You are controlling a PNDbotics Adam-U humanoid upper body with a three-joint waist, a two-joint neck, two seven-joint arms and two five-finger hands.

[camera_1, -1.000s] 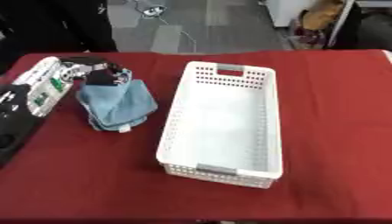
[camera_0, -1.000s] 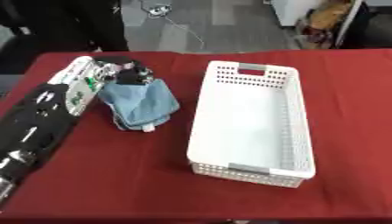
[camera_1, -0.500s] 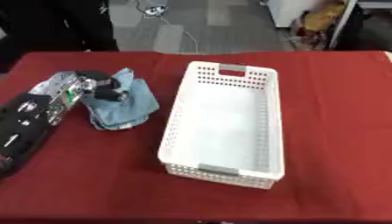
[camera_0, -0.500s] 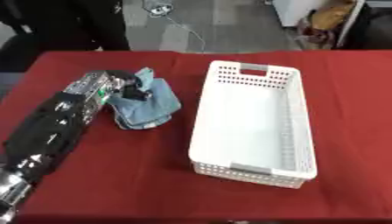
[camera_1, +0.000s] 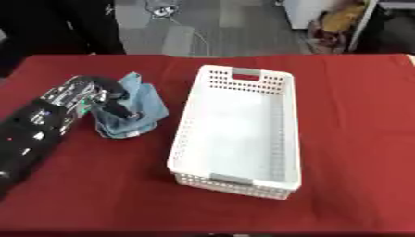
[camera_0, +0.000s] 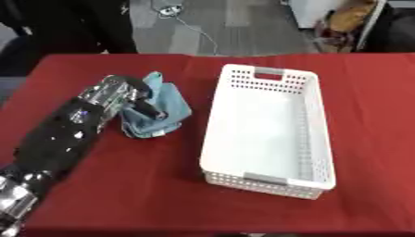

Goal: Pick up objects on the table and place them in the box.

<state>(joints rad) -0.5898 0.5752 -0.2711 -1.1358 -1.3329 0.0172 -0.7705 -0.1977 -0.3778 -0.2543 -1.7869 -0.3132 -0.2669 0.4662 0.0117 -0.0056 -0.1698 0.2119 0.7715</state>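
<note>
A light blue folded cloth (camera_0: 168, 107) lies on the red table (camera_0: 146, 190), just left of the white perforated box (camera_0: 212, 121). My left hand (camera_0: 118, 95) reaches in from the lower left and lies on the cloth's left side. Its fingers curl over the cloth and the thumb (camera_1: 123, 110) presses into the fabric. One corner of the cloth (camera_1: 132, 79) sticks up behind the hand. The box stands with nothing in it. My right hand shows in neither view.
The box's grey handles (camera_0: 270, 71) sit at its far and near ends. Past the table's far edge are a grey floor with a cable (camera_0: 191, 28) and a person's dark legs (camera_0: 97, 25). Red tabletop stretches on the right of the box.
My left hand has closed down onto the cloth, bunching it and raising one corner. The arm now lies lower and flatter across the table.
</note>
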